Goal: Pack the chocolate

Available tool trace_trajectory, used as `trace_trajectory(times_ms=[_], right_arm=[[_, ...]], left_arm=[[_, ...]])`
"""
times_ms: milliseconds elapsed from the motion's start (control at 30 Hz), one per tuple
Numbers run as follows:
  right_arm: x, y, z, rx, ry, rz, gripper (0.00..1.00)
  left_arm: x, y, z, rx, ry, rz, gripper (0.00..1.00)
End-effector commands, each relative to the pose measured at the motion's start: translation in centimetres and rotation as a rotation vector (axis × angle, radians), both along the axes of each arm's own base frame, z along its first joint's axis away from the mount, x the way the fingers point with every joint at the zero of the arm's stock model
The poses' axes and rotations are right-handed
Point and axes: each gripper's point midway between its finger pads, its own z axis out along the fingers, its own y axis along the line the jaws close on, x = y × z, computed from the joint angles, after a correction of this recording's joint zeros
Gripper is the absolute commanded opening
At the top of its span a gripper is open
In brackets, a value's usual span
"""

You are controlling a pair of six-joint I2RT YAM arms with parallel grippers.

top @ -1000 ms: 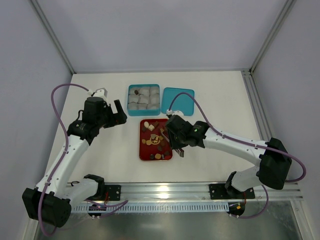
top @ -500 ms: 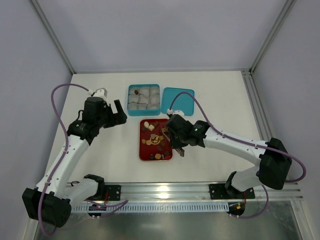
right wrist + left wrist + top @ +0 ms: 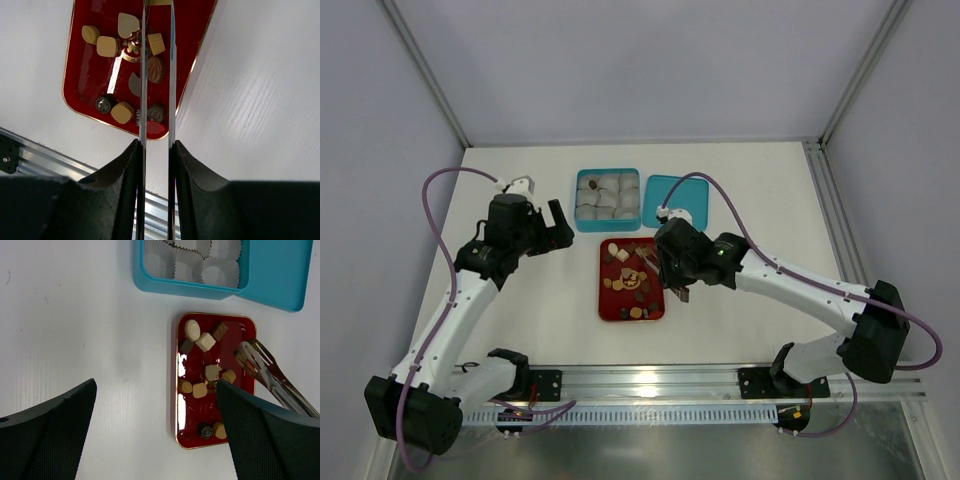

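Chocolate (image 3: 205, 341) lies loose on the red tray (image 3: 190, 410) at mid-bench: about a dozen pieces, cream, tan and dark, mostly apart from one another. Just behind it, toward the far edge, sits the teal box (image 3: 185, 287), lined with paper cups (image 3: 220, 274). Its lid (image 3: 280, 270) lies flat beside it, toward the right edge, so the cups are open from above. In the top view one cup at the box's far-left corner seems to hold a dark piece; the rest look unfilled, so the packing is barely begun.

The right gripper (image 3: 156, 147) is clamped on a pair of metal tongs (image 3: 260, 367). That makes sense, since each sweet is far smaller than the fingers. The blades reach out over the right side of the tray, close together. I cannot tell whether anything is pinched at the tips.

The left gripper (image 3: 156, 385) hangs over bare bench toward the left edge, fingers spread wide and holding nothing. From there it stays out of the tongs' way while its camera sees both tray and box.
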Motion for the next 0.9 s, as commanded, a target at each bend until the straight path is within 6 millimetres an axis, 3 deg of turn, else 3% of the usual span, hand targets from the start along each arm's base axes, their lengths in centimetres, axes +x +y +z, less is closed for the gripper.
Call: trace_trajectory(times_ms=[0,133,267,400,433,567,600,633,700,767,833,867], right_arm=[[1.2,0.3,4.0,0.068,-0.086,-0.007,0.25],[2.2,0.6,5.6,0.088,-0.114,-0.007,0.25],[4.5,1.8,7.8,0.142,-0.152,-0.006,0.25],[8.5,3.8,10.0,0.173,-0.202,-0.014,0.25],[10.6,4.1,10.2,0.177,-0.217,-0.031,0.25],[14.7,5.5,9.7,0.166,-0.225,-0.037,0.25],[15.7,6.0,10.7,0.18,-0.247,-0.038,0.25],[16.7,6.6,9.3,0.164,-0.233,-0.035,0.25],[18.4,7.1,9.8,0.177,-0.253,-0.045,0.25],[19.6,7.7,7.5,0.143,-0.217,-0.045,0.25],[20.8,8.3,7.4,0.155,-0.222,-0.045,0.24],[21.4,8.5,6.2,0.146,-0.208,-0.049,0.24]], left_arm=[[0.1,0.1,0.4,-0.004,-0.018,0.0,1.0],[0.1,0.0,0.4,-0.005,-0.017,-0.003,1.0],[0.1,0.0,0.5,-0.008,-0.02,-0.001,1.0],[0.1,0.0,0.5,-0.008,-0.02,-0.005,1.0],[0.1,0.0,0.5,-0.007,-0.02,-0.004,1.0],[0.1,0.0,0.5,-0.007,-0.022,-0.002,1.0],[0.1,0.0,0.5,-0.007,-0.018,-0.001,1.0],[0.1,0.0,0.5,-0.007,-0.018,-0.001,1.0],[0.1,0.1,0.6,-0.006,-0.023,-0.001,1.0],[0.1,0.1,0.5,-0.005,-0.021,0.0,1.0],[0.1,0.1,0.5,-0.005,-0.021,0.0,1.0],[0.1,0.1,0.4,-0.004,-0.018,0.0,1.0]])
